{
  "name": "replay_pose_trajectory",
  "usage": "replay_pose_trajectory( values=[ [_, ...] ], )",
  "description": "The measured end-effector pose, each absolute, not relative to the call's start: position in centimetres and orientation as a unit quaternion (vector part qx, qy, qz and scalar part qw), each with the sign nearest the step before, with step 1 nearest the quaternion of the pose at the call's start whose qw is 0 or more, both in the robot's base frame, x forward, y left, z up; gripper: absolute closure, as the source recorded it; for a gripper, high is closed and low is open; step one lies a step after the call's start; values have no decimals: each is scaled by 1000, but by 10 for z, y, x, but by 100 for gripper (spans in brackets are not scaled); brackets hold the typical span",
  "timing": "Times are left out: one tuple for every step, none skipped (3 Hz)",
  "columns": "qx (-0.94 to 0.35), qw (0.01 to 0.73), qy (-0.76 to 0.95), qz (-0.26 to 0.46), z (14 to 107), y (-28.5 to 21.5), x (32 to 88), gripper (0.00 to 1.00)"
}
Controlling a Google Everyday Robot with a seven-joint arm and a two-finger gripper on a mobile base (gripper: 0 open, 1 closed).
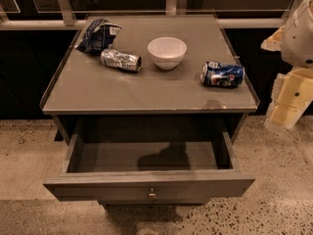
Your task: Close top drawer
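The top drawer (98,186) of the grey cabinet is pulled far out toward me. Its shallow inside shows and holds nothing. A small round metal knob (152,194) sits at the middle of its flat front. My gripper (287,104), cream-yellow under a white arm housing (299,31), hangs at the right edge of the view. It is to the right of the cabinet, about level with its top, and apart from the drawer and from everything else.
On the cabinet top (146,89) are a white bowl (167,52), a crushed silver can (121,60) lying on its side, a blue can (222,74) on its side near the right edge, and a blue snack bag (99,33) at the back left. Speckled floor surrounds the cabinet.
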State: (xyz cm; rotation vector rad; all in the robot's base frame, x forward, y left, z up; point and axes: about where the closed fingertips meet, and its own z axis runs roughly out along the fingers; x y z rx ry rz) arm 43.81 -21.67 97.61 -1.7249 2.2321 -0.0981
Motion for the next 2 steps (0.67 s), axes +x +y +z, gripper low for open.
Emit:
replay_pose_trajectory(
  values=[
    [-603,159,781,-34,976,-217,438,0],
    [-601,173,780,-35,967,-215,433,0]
  ],
)
